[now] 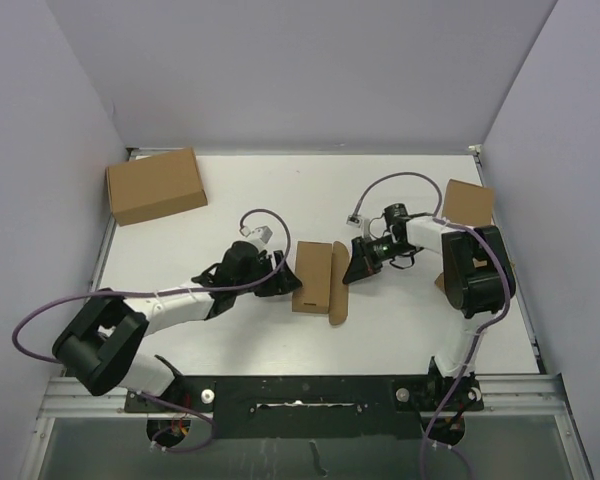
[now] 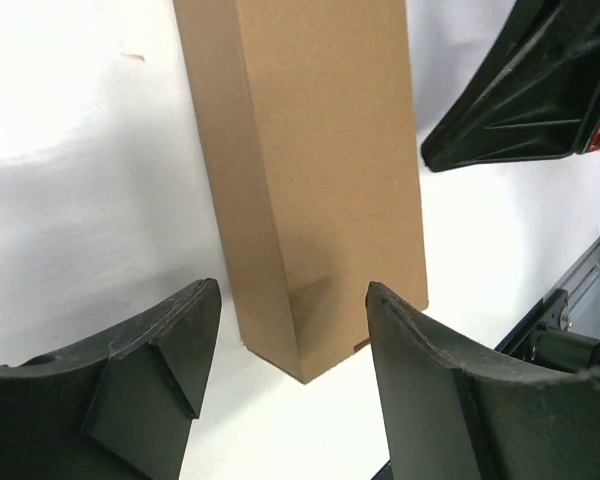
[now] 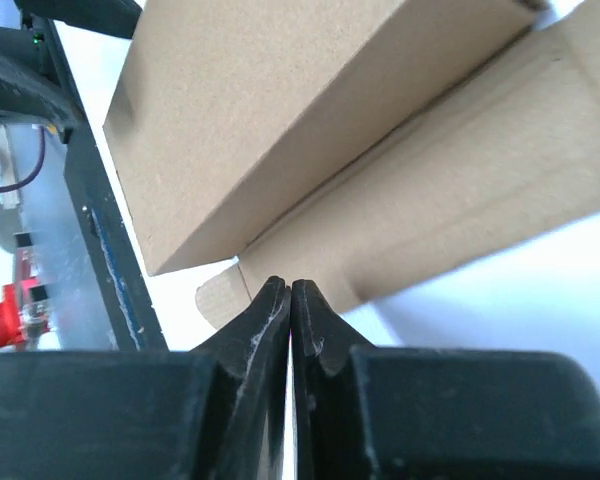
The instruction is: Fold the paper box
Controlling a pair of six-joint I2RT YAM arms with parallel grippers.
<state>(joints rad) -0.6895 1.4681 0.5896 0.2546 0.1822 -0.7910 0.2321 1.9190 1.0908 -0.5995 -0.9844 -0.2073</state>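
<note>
Left pincer (image 1: 280, 278): stood released beside paper box (image 1: 313, 277).
Right pincer (image 3: 290, 290): was clenched, empty, near loose flap (image 3: 460, 190).
Risk: a push could have skidded the unbraced box.

paper box (image 1: 313, 277), half-folded, before me
brown oblong lying flat, running twelve to six, one flap (image 1: 338, 290) open at three o'clock.

Paper box (image 2: 320, 180): plain brown cardboard, matt, with a fine fibrous grain and sharp creased edges. Left claw (image 2: 295, 300) and right claw (image 3: 291, 290): black moulded plastic, matt and faintly textured, with ribbed reinforcement. Worktop (image 1: 380, 330): smooth white surface with a soft sheen. Carton (image 1: 155, 185), upper left of the overhead view: the same matt brown cardboard. Rail (image 1: 525, 388) along the lower edge: bare grey metal, dull finish. Cable (image 1: 40, 320): smooth lilac sheathing.
</note>
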